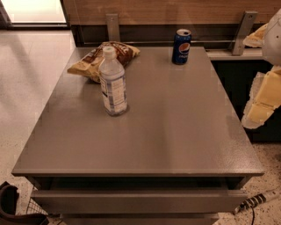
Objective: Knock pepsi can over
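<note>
- The pepsi can [181, 46] stands upright at the far edge of the counter [175, 132]; the surface in front of it and to its left and right is bare.
- The dark back wall and a metal bracket [243, 33] sit close behind the can, leaving little room there.
- A water bottle [113, 83] stands left of centre with a chip bag [103, 57] just behind it, both well apart from the can.
- The gripper [259, 110] hangs off the counter's right side; only open counter lies between it and the can.

A grey desk [175, 145] stands on pale speckled floor [26, 79]; a wood-panelled wall [175, 11] runs far behind, with a bright opening [35, 9] far left.
</note>
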`<action>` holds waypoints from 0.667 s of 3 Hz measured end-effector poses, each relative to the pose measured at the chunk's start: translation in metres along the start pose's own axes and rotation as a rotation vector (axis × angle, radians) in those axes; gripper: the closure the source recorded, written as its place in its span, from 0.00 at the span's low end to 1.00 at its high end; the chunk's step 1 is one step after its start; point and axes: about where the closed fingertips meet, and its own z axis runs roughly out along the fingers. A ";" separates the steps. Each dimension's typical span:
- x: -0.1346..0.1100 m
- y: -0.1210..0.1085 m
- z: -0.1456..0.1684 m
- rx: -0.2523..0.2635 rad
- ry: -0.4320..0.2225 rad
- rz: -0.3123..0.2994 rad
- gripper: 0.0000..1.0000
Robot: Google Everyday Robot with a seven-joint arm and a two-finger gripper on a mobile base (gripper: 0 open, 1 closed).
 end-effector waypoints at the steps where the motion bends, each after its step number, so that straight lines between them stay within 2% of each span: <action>1: 0.000 0.000 0.000 0.000 0.000 0.000 0.00; 2: 0.005 -0.013 0.001 0.040 -0.028 0.024 0.00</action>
